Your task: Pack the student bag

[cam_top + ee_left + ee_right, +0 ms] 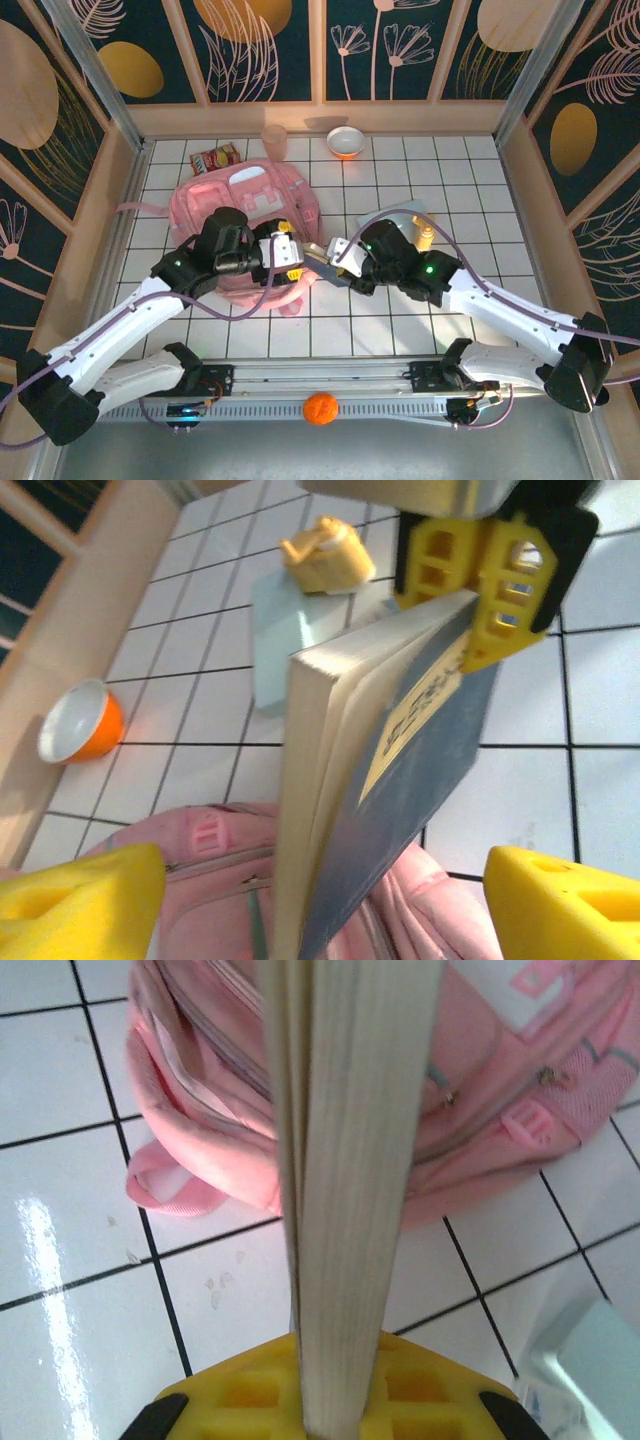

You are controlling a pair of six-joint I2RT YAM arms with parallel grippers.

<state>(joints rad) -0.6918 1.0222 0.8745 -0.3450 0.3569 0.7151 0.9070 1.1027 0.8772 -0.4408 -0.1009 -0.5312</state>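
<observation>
The student bag (245,205) lies flat on the white tiled table (400,320), a little left of the middle, with both arms reaching to its right near corner. A grey-blue book (420,770) is held there on edge, well above the floor tiles and beside the rim of the bag. I think it is kept thin-side-up like this so that it can slide into a narrow opening, but the pictures do not let me tell if the main zip is open. The right gripper (478,595) is closed tight on one end of the book; in the right wrist view its yellow pads (230,1400) press the page block from both sides. The left gripper (292,252) has its jaws wide apart: its two yellow fingers (80,905) stand on either side of the book and do not touch it. So the book hangs from the right gripper alone. Further back on the table are an orange bowl (80,720) and a small yellow object (325,552) on a light blue sheet (285,630).
</observation>
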